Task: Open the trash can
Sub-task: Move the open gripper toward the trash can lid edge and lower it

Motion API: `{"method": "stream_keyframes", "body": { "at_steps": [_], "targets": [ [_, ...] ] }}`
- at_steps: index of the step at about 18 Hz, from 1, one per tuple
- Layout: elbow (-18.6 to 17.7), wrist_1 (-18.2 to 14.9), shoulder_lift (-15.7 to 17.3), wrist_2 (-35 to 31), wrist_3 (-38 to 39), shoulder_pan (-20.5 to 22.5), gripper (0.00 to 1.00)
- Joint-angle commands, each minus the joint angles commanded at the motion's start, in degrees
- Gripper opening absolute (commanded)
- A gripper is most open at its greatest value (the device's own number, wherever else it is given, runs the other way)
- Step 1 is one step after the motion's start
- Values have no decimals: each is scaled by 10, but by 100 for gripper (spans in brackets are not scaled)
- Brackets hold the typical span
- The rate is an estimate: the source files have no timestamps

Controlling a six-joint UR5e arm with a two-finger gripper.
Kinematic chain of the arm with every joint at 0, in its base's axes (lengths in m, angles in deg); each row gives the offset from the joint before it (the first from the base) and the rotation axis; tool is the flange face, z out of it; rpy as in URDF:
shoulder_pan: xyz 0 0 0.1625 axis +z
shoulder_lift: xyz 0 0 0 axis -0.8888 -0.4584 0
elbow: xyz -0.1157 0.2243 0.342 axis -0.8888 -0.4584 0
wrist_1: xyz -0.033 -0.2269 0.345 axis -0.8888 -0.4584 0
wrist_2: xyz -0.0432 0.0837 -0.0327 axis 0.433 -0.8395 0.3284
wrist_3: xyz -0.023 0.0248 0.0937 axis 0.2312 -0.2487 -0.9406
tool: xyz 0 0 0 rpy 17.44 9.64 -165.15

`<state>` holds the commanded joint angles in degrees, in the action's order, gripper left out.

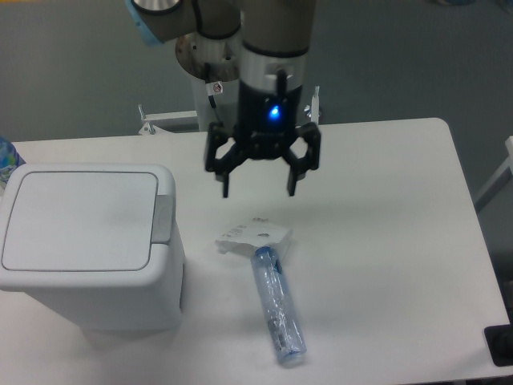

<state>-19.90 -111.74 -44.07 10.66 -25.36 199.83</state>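
The trash can (88, 249) is sitting at the left of the table (385, 241), lid shut. It looks like hard, smooth, light plastic, so I am planning to push its grey tab (163, 218). My gripper (257, 192) is hanging spread wide, holding nothing, above a crumpled paper (252, 235) and a bottle (278, 305).

Bare table (385, 241) is lying open right of the trash can (88, 249), while a crumpled paper (252, 234) and plastic bottle (278, 307), seemingly touching, are blocking the middle.
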Motion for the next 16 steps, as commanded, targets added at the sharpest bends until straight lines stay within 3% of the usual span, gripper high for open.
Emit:
{"method": "stream_keyframes", "body": {
  "at_steps": [16],
  "targets": [
    [-7,8,-16,-1,50,-45,100]
  ]
}}
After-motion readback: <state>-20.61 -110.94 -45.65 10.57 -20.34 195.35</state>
